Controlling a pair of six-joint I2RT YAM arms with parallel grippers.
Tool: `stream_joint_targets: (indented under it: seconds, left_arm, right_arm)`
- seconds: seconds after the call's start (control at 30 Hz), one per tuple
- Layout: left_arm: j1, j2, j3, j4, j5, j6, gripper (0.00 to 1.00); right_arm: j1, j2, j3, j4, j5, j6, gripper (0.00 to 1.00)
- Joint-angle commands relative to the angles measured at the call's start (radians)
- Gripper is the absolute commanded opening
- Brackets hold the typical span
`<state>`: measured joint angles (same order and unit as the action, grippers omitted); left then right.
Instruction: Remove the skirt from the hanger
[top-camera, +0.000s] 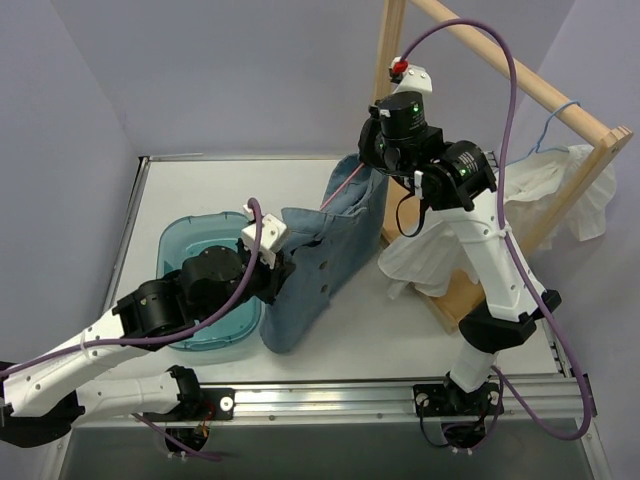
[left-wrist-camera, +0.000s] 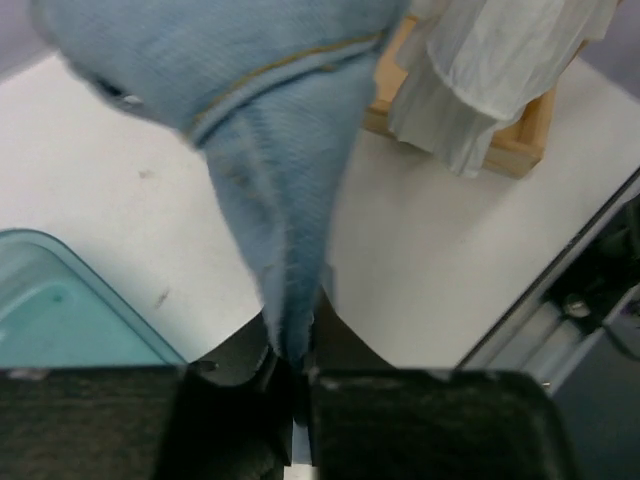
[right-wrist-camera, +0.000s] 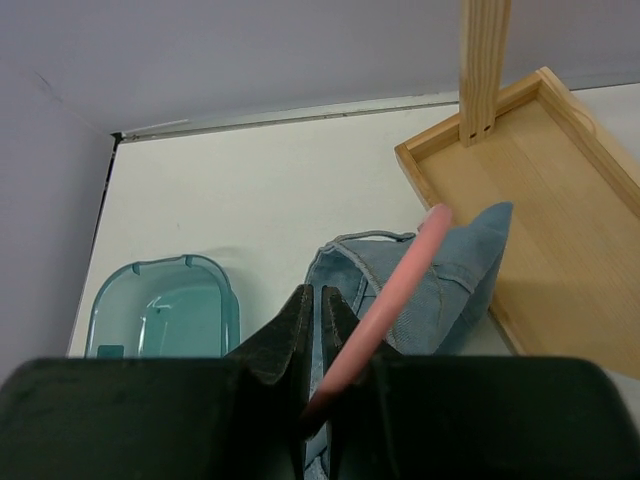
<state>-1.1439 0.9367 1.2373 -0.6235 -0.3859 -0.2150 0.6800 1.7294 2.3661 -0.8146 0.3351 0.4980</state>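
The white pleated skirt hangs on the light-blue wire hanger at the right end of the wooden rack's rail; it also shows in the left wrist view. Neither gripper touches it. My left gripper is shut on the left side of a blue denim garment. My right gripper is shut on a thin pink wire hanger that carries the denim garment's top, held above the table.
A teal plastic tub sits on the white table at the left, under my left arm. The wooden rack's tray base stands at the right. Purple walls close in behind and on both sides.
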Motion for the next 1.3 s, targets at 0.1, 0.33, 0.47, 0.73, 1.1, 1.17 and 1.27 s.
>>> stream_joint_targets:
  seconds: [0.1, 0.33, 0.47, 0.73, 1.1, 1.17, 1.27]
  left_arm:
    - [0.0, -0.022, 0.024, -0.045, -0.109, -0.052, 0.02]
    - [-0.002, -0.271, 0.007, -0.1, -0.145, -0.112, 0.02]
    - [-0.002, -0.357, -0.045, -0.111, -0.131, -0.122, 0.02]
    - [-0.004, 0.061, 0.173, -0.136, 0.117, -0.034, 0.55]
    - [-0.022, 0.056, 0.505, -0.268, 0.021, 0.083, 0.79]
    - [-0.022, 0.045, 0.528, -0.323, 0.009, 0.078, 0.79]
    - [-0.022, 0.034, 0.585, -0.378, 0.002, 0.074, 0.82]
  right_arm:
    - [-0.046, -0.051, -0.013, 0.08, 0.062, 0.014, 0.0]
    - [-0.226, -0.037, -0.185, 0.141, 0.119, 0.091, 0.0]
    - [-0.292, 0.016, -0.134, 0.108, 0.09, 0.149, 0.0]
    - [-0.117, 0.044, 0.002, 0.055, 0.001, -0.038, 0.0]
    - [-0.079, -0.2, -0.32, 0.106, 0.015, -0.252, 0.0]
    - [-0.079, -0.231, -0.347, 0.097, 0.01, -0.271, 0.0]
    - [-0.076, -0.241, -0.35, 0.062, -0.031, -0.285, 0.0]
